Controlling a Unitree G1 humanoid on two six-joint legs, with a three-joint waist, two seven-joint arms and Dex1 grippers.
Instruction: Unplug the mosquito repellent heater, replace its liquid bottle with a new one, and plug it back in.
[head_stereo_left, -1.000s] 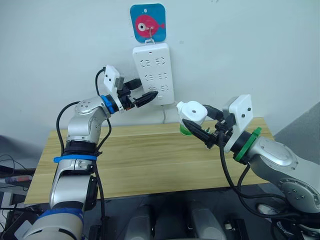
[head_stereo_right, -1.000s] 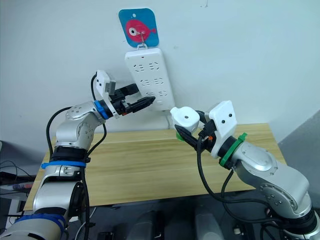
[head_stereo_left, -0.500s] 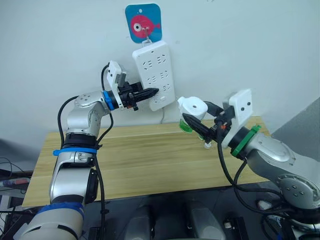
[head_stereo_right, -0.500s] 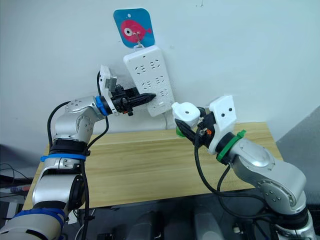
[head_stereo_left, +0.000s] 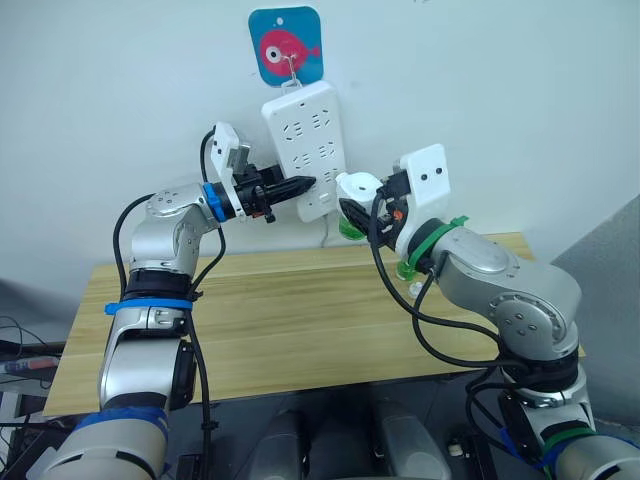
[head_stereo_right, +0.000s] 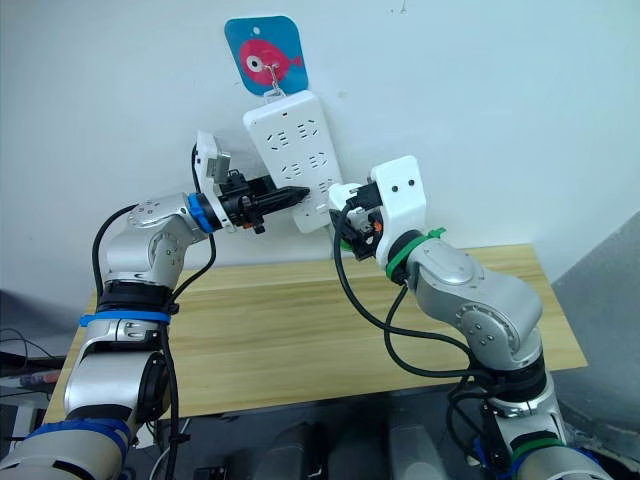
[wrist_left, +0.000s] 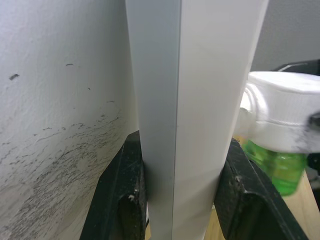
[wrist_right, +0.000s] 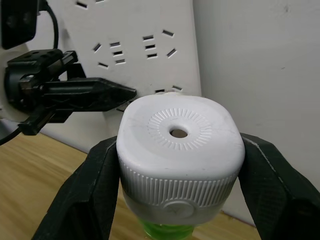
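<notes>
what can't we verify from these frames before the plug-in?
- Plug prongs of the mosquito repellent heater: hidden in both wrist views by its own body.
- Target socket: in the eye views the heater and the right gripper cover the lower corner of the power strip.
- Liquid bottle: neck joint hidden under the heater.
- Strip face: the left wrist view sees it edge-on, clamped by the left gripper.

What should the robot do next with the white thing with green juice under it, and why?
Probably ease the mosquito repellent heater, held in the right gripper, onto a lower socket of the power strip. It sits close beside the strip, not plugged in, while the left gripper clamps the strip's edge to steady it.
</notes>
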